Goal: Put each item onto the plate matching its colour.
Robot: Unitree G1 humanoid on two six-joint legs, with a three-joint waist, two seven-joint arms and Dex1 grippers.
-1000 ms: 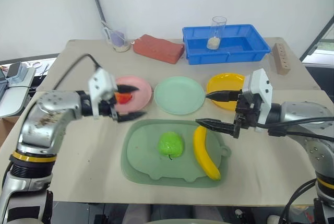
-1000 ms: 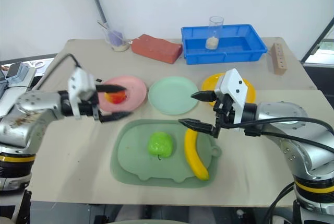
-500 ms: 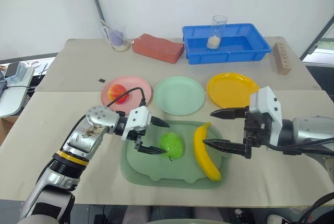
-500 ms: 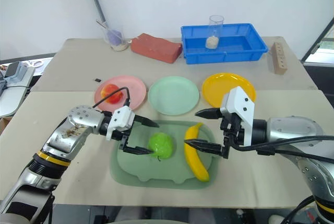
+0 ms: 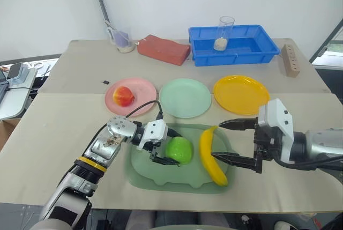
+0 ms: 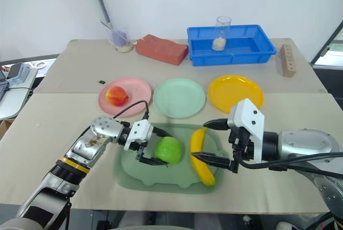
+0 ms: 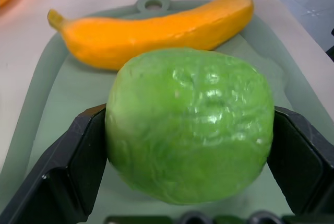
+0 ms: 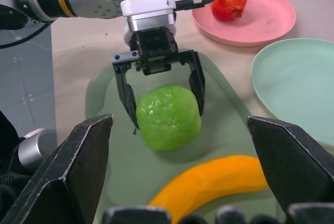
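One of three is done: the red fruit (image 5: 124,95) sits on the pink plate (image 5: 144,89), while the left pincer (image 5: 165,151) brackets the green apple (image 5: 179,149) on the tray (image 5: 140,173) without yet clamping it, and the banana (image 5: 211,155) waits beside the wide-open, empty right pincer (image 5: 228,142).

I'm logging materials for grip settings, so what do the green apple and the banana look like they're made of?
Green apple: probably moulded plastic or vinyl, glossy, with bright highlights on a dimpled skin. Banana: likely plastic or soft foam, smoother and duller, uniformly orange-yellow with no markings. Whether either is hard or soft cannot be told.

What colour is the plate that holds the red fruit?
Pink; the plate shows best in the right wrist view.
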